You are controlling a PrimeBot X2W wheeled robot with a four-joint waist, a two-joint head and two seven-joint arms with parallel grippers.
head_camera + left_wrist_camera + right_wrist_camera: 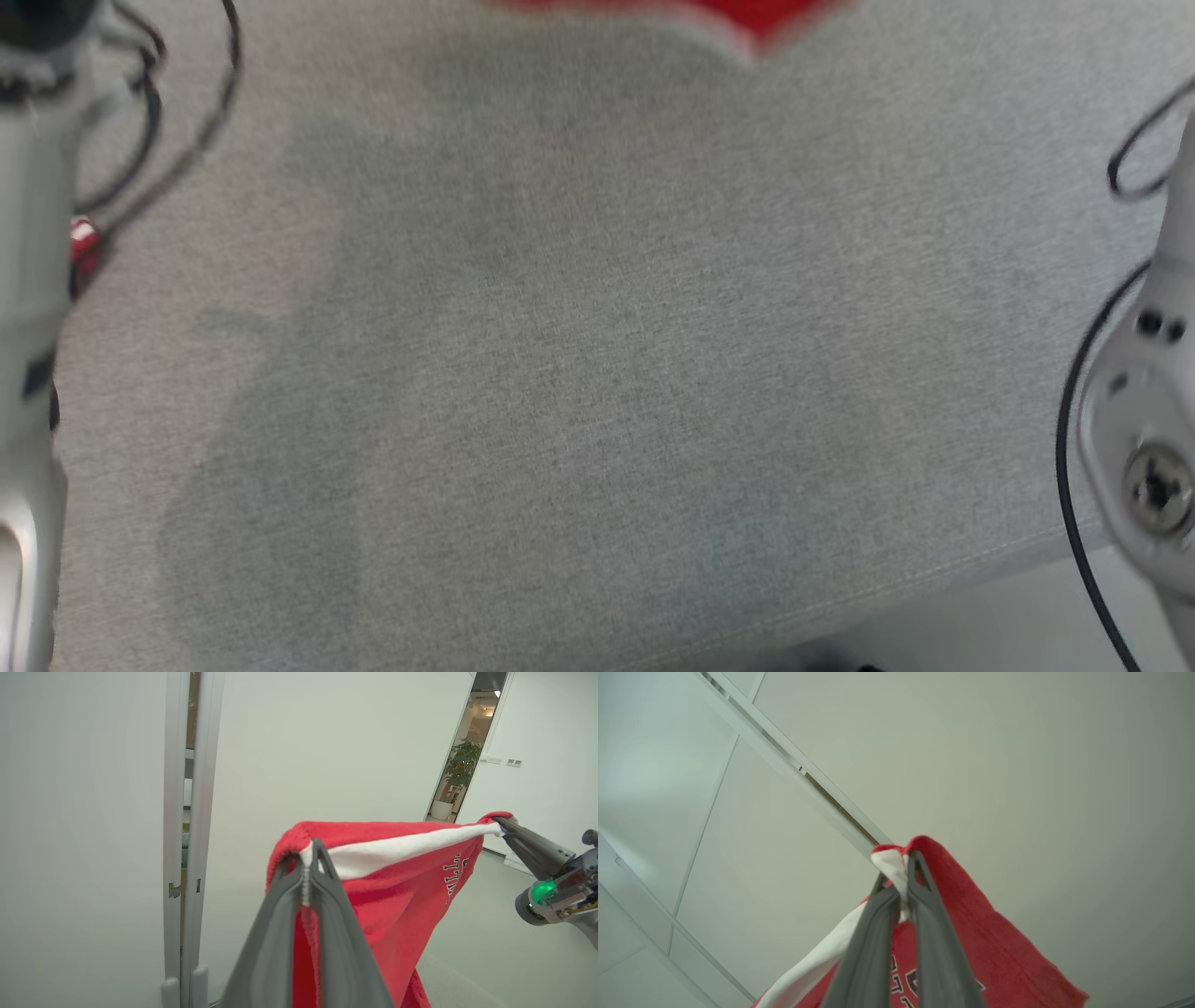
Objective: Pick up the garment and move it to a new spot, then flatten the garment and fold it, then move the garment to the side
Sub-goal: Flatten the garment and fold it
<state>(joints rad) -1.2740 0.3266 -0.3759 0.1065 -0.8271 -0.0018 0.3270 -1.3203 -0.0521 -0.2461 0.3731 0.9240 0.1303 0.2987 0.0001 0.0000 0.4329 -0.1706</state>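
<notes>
We hold the red garment [397, 905] in the air by its white-banded edge: our left gripper [306, 861] is clenched on one end and our right gripper [903, 872] is clenched on the other, with the edge pulled taut between them and the cloth hanging below. In the head view a blurred red bit shows at the top, above the grey fabric surface [597, 373]

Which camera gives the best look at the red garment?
The left wrist view: the garment hangs stretched between the left end effector and the right end effector, white band and lettering visible. The right wrist view shows one pinched corner close up; the head view catches a blurred red sliver at its top edge.
</notes>
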